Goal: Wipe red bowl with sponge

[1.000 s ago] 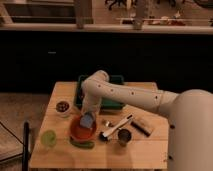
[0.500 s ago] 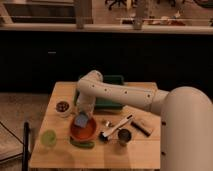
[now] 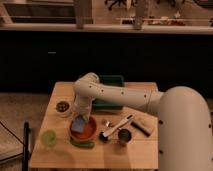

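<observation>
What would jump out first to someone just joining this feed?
The big white robot arm reaching in from the right over the wooden table, its gripper down at the round orange-red bowl near the table's front left. A light blue-grey rectangular sponge is held in that bowl by the gripper.

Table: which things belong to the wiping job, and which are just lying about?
Job: red bowl, sponge held in it, pincer gripping the sponge.
Lying about: small white bowl, green cup, brush, green tray, dark cup.
</observation>
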